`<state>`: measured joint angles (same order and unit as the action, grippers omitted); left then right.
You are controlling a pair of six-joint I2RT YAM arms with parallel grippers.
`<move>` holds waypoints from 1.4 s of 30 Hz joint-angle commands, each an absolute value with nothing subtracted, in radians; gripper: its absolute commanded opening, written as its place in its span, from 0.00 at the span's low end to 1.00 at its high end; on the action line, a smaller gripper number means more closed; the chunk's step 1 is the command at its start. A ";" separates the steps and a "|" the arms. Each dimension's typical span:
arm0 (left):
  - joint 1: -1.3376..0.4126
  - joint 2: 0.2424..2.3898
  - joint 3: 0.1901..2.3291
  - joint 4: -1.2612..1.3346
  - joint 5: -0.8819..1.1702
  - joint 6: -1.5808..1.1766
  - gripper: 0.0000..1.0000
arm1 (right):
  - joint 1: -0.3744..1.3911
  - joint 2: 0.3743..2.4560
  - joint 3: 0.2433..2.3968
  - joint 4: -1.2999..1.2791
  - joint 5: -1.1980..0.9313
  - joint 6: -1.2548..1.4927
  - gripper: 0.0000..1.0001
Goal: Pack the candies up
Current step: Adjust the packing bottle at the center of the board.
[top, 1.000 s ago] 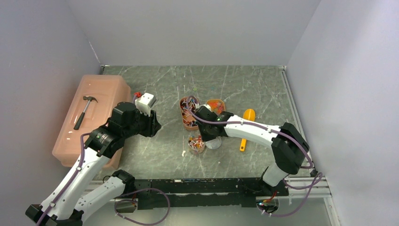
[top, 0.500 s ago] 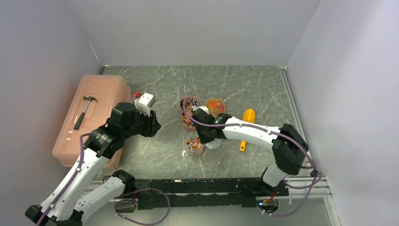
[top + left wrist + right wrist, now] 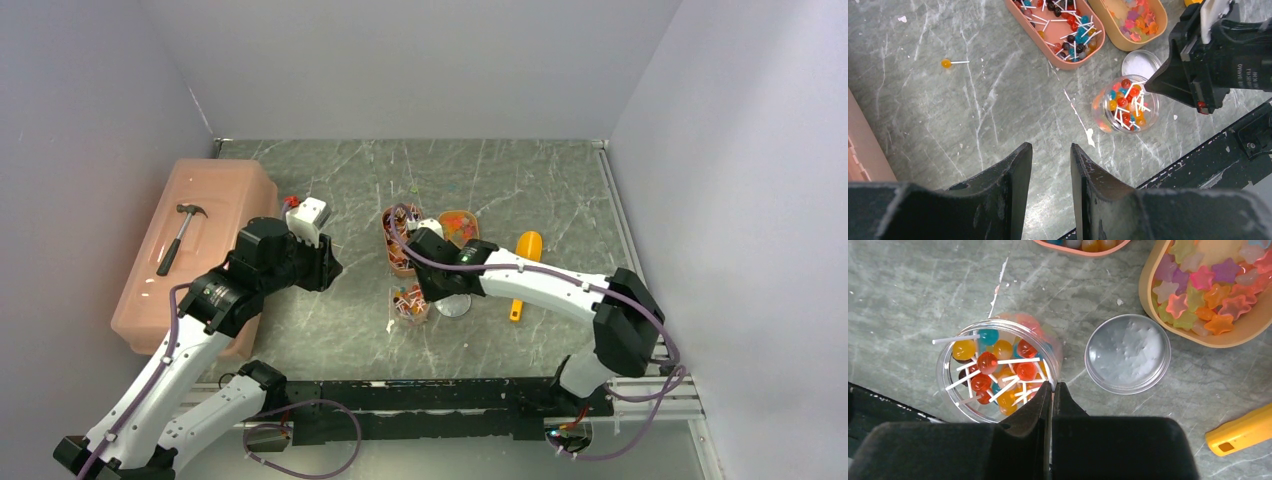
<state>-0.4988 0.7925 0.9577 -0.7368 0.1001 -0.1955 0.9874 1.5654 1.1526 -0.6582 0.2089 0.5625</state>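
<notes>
**Lollipops in the jar, right fingers closed at its rim**

Round lollipops (image 3: 998, 372) in red, orange, yellow and blue, white sticks crossing, piled inside a clear jar (image 3: 941, 377) standing upright on the grey marbled table (image 3: 520, 180). More of the same in an oval orange tray (image 3: 1034, 39) farther back. Star-shaped sweets (image 3: 1205, 295) in a second oval tray (image 3: 1146, 290) to its right. One loose lollipop (image 3: 946, 63), orange, lying alone on the table well left of the trays. Just right of the jar and apart from it, a round clear lid (image 3: 1127, 354) lying flat. Farther right, a yellow scoop (image 3: 529, 244).

Right gripper (image 3: 1052, 386) hanging over the jar's near-right rim, fingers pressed together with no visible gap. Impossible to tell about any stick caught between them. Left gripper (image 3: 1050, 155) held above the table well left of the jar, fingers parted by a narrow gap, holding nothing. At the far left, a pink lidded box (image 3: 215, 190) with a hammer (image 3: 180, 238) lying on top.
</notes>
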 commanded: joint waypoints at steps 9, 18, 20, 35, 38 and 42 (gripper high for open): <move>-0.495 0.782 0.965 -0.707 0.106 -0.181 0.40 | 1.029 1.633 1.144 -0.650 0.274 0.595 0.00; -0.495 0.787 0.965 -0.707 0.108 -0.183 0.40 | 1.031 1.535 1.213 -0.661 0.279 0.593 0.00; -0.495 0.784 0.965 -0.706 0.109 -0.181 0.40 | 1.032 1.520 1.210 -0.647 0.266 0.595 0.00; -0.495 0.787 0.964 -0.705 0.108 -0.182 0.40 | 1.050 1.616 1.137 -0.620 0.235 0.612 0.00; -0.495 0.787 0.965 -0.707 0.107 -0.182 0.40 | 1.050 1.577 1.173 -0.634 0.234 0.612 0.00; -0.495 0.787 0.965 -0.707 0.106 -0.182 0.40 | 1.051 1.527 1.181 -0.623 0.229 0.619 0.00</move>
<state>-0.4988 0.7929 0.9577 -0.7368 0.1005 -0.1955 1.0451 1.6192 1.1339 -0.6506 0.2375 0.5961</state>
